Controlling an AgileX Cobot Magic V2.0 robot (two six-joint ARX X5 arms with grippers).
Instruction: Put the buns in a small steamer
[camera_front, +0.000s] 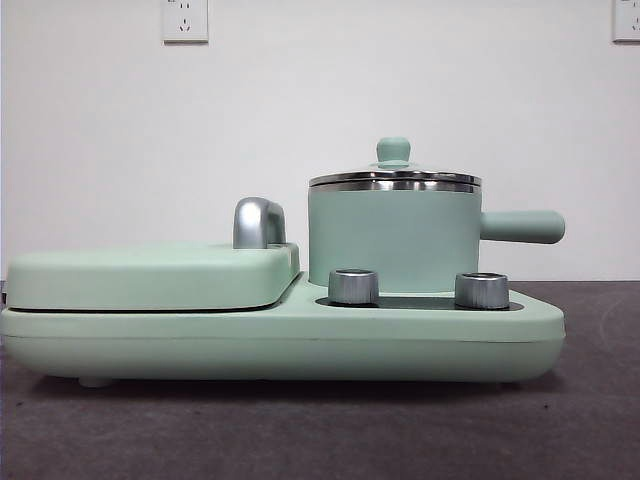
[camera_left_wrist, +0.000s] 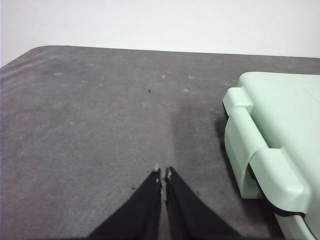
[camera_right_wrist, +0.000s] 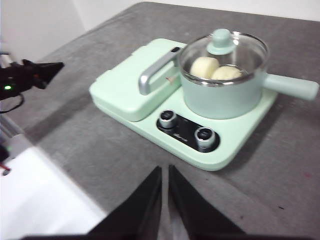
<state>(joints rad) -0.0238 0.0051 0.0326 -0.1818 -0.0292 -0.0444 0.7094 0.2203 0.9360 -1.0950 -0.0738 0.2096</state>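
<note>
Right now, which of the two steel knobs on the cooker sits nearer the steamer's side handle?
The knob under the steamer's side handle, at the cooker's end. The other knob sits beside the flat griddle lid.

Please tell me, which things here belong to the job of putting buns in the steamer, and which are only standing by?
Job: buns, inside the small steamer; its glass lid is on.

Standing by: griddle section, chrome handle, two knobs, left gripper, right gripper.

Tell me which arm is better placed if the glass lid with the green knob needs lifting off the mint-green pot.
Right, probably. The right gripper, shut and empty, faces the mint-green cylindrical pot, whose glass lid covers two white buns. The left gripper, also shut, sits beside the flat griddle section's end, farther away.
</note>
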